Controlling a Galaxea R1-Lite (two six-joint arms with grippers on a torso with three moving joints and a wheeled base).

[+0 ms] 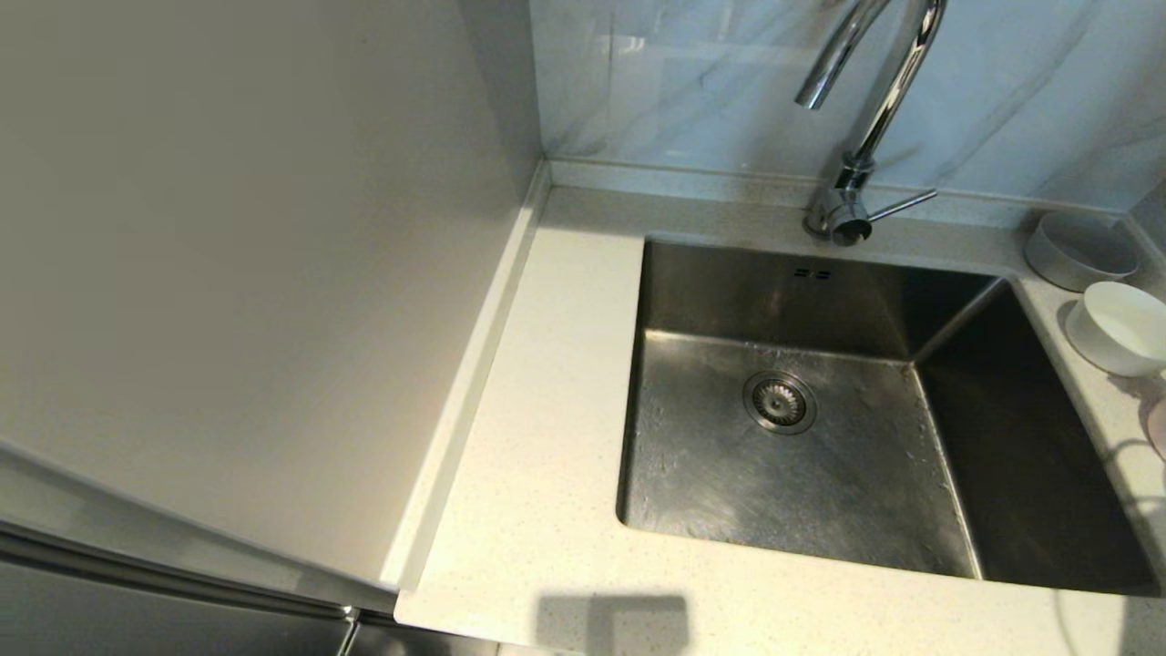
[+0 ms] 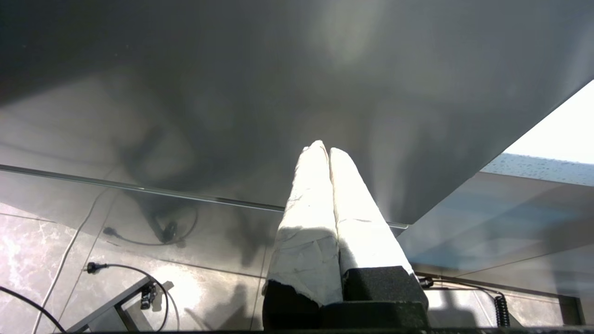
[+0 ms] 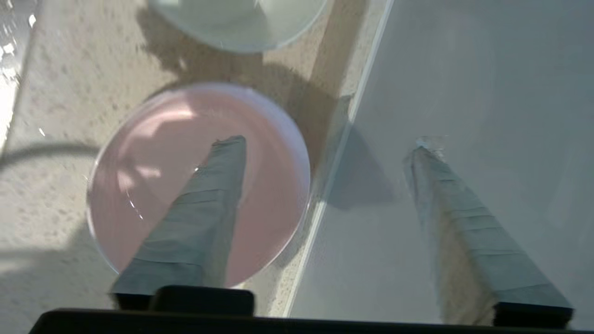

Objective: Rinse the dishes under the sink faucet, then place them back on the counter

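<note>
Our right end effector [image 3: 325, 144] is spread above the pink bowl [image 3: 153, 153]; we should lower with the jaws astride the rim and close on it.

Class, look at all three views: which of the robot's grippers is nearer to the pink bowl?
Right. The right gripper hangs open directly above the pink bowl; the left gripper sits shut beside a dark panel, no bowl in its view.

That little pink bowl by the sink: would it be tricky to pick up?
Probably slippery: the pink bowl looks smooth and glossy. It seems rigid, likely keeping its shape. Sitting flat on the counter, it should slide rather than tip. The right gripper stands open above it.
</note>
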